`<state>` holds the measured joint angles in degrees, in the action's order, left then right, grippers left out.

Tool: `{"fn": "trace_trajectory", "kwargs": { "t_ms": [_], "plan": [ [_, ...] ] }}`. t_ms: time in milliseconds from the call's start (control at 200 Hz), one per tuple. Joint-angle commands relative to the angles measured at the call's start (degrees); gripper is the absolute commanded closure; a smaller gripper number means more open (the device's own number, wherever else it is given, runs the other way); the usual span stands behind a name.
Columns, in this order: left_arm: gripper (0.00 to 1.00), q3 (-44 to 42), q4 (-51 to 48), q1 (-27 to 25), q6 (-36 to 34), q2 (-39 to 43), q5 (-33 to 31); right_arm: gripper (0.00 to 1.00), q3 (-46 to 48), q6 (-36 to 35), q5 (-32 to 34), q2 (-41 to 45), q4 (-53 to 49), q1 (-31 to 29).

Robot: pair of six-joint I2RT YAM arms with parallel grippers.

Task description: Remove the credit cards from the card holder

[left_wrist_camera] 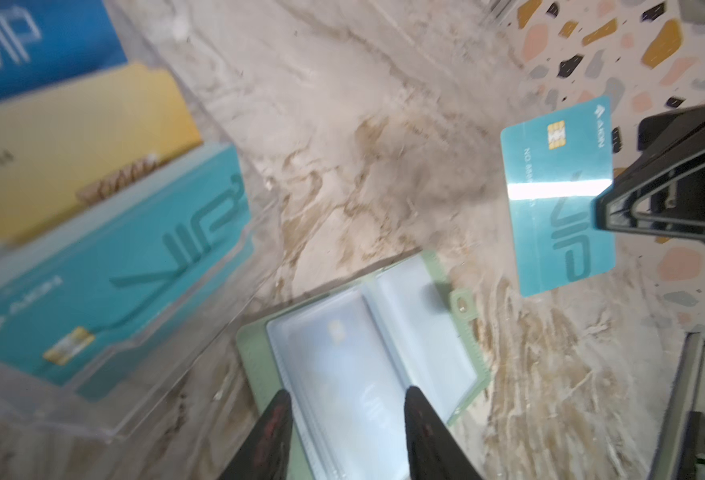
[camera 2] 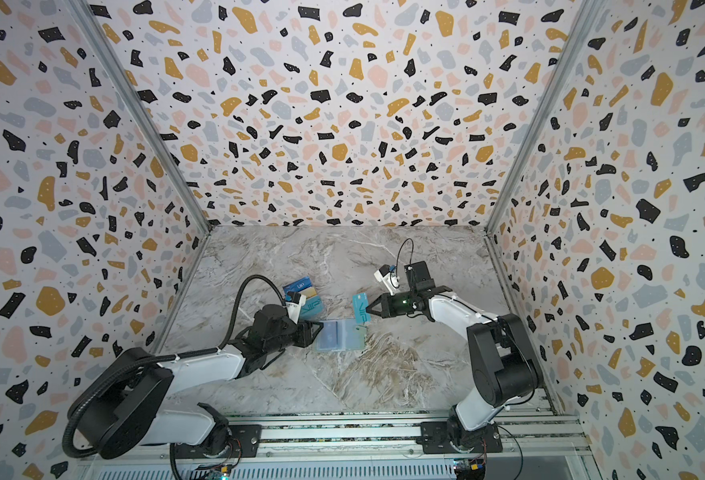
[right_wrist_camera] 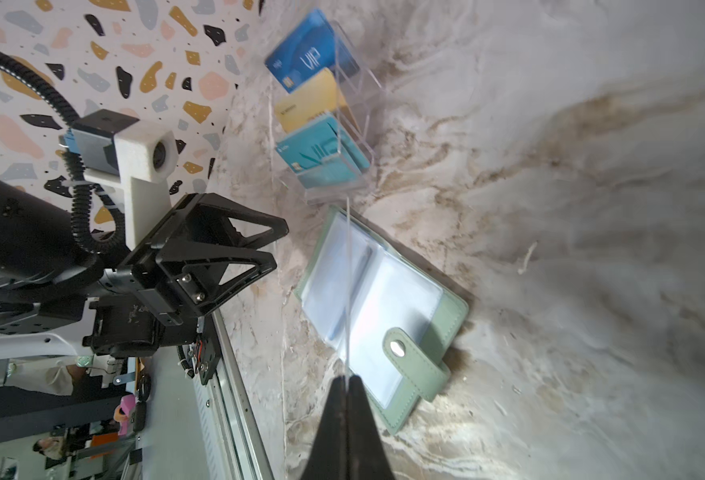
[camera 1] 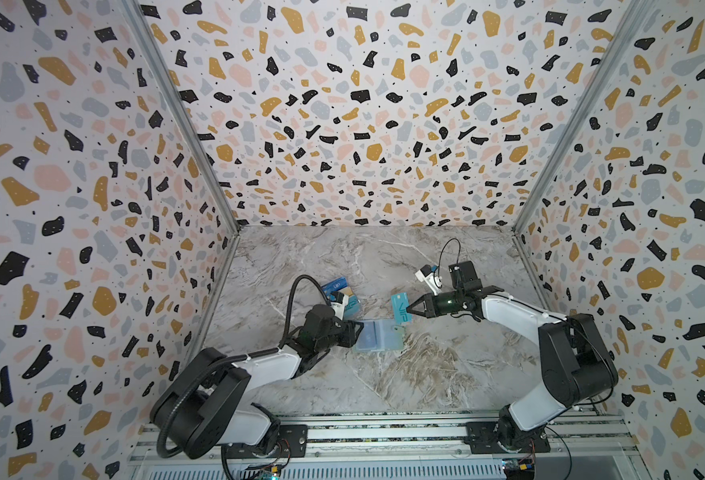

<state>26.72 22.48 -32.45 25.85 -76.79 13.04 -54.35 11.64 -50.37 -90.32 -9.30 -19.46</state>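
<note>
Standing at the left: the clear stand (right_wrist_camera: 334, 192), just beside the holder, carries a blue card (right_wrist_camera: 301, 58), a gold card (right_wrist_camera: 309, 104) and a shelved teal card (right_wrist_camera: 321, 160), one per tier.
Left gripper (left_wrist_camera: 347, 392): jaws parted about halfway with nothing gripped, its tips straddling the holder's left edge.
Card holder (right_wrist_camera: 452, 309): open and flat on the marble table (camera 1: 384, 382), with the snap tab (right_wrist_camera: 409, 357) toward the right arm.
Sleeved card (left_wrist_camera: 342, 353): the view is blurred, but a pale card seems to sit in the leaf nearest the left gripper.
Held teal card (left_wrist_camera: 558, 199): out of its sleeve and off the table, near the holder's tab side.
Right gripper (camera 1: 410, 309): pinched tight on the middle of that card's long edge.
Deciding relation: the held card's long axis runs crosswise to the right fingers. The stand lies leftward past the holder, nearer the left arm. The sleeved card lies straight ahead of the left gripper, so that arm looks better placed for it.
</note>
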Motion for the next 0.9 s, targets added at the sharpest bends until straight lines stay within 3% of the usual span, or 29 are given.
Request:
{"fn": "trace_trajectory", "kwargs": {
  "t_ms": [0, 165, 340, 656, 896],
  "plan": [
    [0.47, 5.71, -11.62, 1.27, -6.5, 3.25, 5.59, 0.98, -3.51, -6.62, -3.34, 2.53, -4.02, -0.09],
    [0.44, 14.41, -21.91, 4.9, -10.7, 5.99, 15.79, 0.97, -5.21, -11.96, -9.77, 3.33, -5.33, -0.14],
    [0.41, 18.85, -24.69, 8.11, -12.28, 8.48, 25.83, 0.97, -6.25, -15.74, -15.06, 4.43, -6.67, -0.21],
    [0.4, 21.19, -26.69, 8.72, -16.71, 10.75, 38.79, 0.99, -8.3, -23.53, -21.69, 6.71, -11.24, -3.27],
    [0.43, 23.98, -31.18, 8.71, -20.76, 9.47, 43.21, 1.0, -10.44, -29.77, -22.92, 6.96, -17.06, -5.97]
  ]
}}
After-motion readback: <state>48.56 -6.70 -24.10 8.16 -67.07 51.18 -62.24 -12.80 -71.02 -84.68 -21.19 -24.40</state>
